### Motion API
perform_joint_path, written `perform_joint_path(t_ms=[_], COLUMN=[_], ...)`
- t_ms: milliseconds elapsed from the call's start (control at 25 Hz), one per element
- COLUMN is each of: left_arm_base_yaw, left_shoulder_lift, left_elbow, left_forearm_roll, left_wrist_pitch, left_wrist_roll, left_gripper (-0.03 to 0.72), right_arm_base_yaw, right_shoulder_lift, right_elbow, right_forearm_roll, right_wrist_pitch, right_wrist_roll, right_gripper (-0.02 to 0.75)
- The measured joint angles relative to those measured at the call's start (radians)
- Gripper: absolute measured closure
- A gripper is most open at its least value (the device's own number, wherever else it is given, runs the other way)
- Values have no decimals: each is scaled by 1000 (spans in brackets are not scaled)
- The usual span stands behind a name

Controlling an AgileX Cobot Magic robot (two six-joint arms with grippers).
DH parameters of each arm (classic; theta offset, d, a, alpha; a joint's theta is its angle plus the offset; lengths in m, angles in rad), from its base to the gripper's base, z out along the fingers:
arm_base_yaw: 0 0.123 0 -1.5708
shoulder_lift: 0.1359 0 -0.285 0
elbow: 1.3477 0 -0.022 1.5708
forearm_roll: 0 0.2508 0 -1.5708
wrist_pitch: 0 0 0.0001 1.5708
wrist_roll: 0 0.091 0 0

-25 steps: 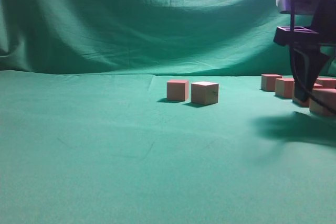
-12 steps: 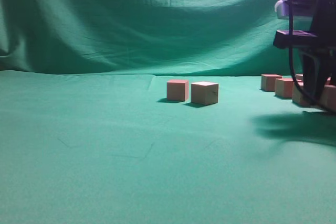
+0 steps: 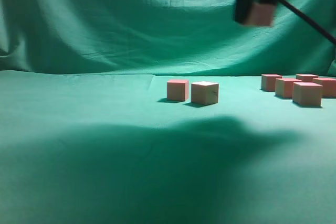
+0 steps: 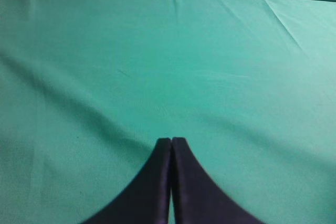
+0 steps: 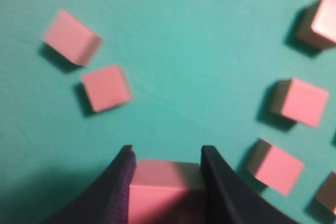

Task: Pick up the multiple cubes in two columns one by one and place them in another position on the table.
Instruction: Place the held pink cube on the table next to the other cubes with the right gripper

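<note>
A teal table (image 3: 105,171) is lying under a green backdrop (image 3: 131,19). The right gripper (image 3: 255,3), down among the right-edge cubes (image 3: 307,93) a moment ago, is now hanging high, clamping one cube (image 3: 261,14). The left gripper (image 4: 171,141) is pressed closed, holding nothing.

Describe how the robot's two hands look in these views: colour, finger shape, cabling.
Both are black. The left hand has smooth fingers curving up to narrow tips. The right hand has similar curved fingers with a purplish sheen. A dark cable trails from it in the blurred exterior view.
</note>
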Motion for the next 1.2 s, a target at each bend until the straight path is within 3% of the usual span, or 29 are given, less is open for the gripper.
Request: perform_joint_path(t_ms=[240, 440, 960, 1200], left_arm_base_yaw=[0, 0, 0, 0], left_shoulder_lift=[0, 0, 0, 0], left_elbow=[0, 0, 0, 0], left_forearm_roll=[0, 0, 0, 0], left_wrist_pitch=[0, 0, 0, 0], left_wrist_roll=[0, 0, 0, 0], left_gripper=[688, 688, 688, 688], right_arm_base_yaw=[176, 244, 273, 273], right_shoulder_lift=[71, 206, 442, 462], right_elbow=[-197, -302, -425, -426], right_forearm_roll=[6, 8, -17, -109], right_wrist_pitch=[11, 13, -44, -64], right_wrist_roll=[30, 74, 219, 317], right_gripper=[474, 474, 474, 474])
